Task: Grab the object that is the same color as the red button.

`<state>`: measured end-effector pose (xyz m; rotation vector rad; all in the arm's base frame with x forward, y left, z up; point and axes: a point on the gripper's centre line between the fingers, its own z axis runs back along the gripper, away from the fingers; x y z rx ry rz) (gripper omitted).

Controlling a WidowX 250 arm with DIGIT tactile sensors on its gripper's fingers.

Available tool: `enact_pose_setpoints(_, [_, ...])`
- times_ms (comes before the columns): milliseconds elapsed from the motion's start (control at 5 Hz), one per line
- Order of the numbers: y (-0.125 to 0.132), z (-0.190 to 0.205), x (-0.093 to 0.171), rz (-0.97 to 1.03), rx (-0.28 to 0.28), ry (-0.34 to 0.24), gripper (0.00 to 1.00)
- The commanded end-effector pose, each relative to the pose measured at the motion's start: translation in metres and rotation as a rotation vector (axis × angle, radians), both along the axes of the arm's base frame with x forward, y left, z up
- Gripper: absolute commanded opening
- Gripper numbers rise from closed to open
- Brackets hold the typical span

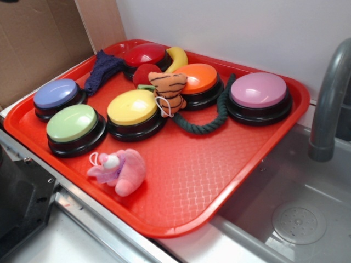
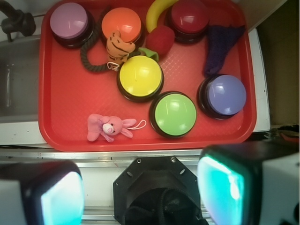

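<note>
The small red toy fruit (image 1: 146, 73) with a green leaf lies on the red tray (image 1: 230, 181), between the red button (image 1: 145, 55) and the yellow button (image 1: 132, 107). In the wrist view the fruit (image 2: 161, 40) sits beside the red button (image 2: 189, 17), with a yellow banana (image 2: 156, 14) touching it. My gripper (image 2: 140, 192) hangs high above the robot base, short of the tray's near edge. Its fingers (image 2: 224, 187) are wide apart with nothing between them. The gripper is not seen in the exterior view.
An orange tiger plush (image 1: 167, 90), orange button (image 1: 199, 79), pink button (image 1: 259, 91), green button (image 1: 73, 124), blue button (image 1: 56, 94), dark rope (image 1: 211, 123), purple cloth (image 1: 102, 68) and pink plush (image 1: 122, 170) share the tray. A sink and grey faucet (image 1: 329, 104) lie right.
</note>
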<state>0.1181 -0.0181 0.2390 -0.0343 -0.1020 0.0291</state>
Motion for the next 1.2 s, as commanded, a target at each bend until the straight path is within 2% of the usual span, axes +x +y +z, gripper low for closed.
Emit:
enact_pose_setpoints(0, [0.000,0.000,0.000,0.000,0.000,0.000,1.00])
enact_pose_setpoints(200, [0.005,-0.017,0.024,0.247,-0.018,0.047,1.00])
enact_pose_setpoints(400, [0.007,-0.036,0.054,0.438,-0.031,-0.015,1.00])
enact_pose_setpoints(600, [0.017,-0.056,0.082,0.532,-0.070,-0.010,1.00])
enact_pose_setpoints(800, [0.031,-0.088,0.115,0.721,-0.123,-0.073,1.00])
enact_pose_setpoints(1000, [0.039,-0.118,0.137,0.836,-0.135,-0.060,1.00])
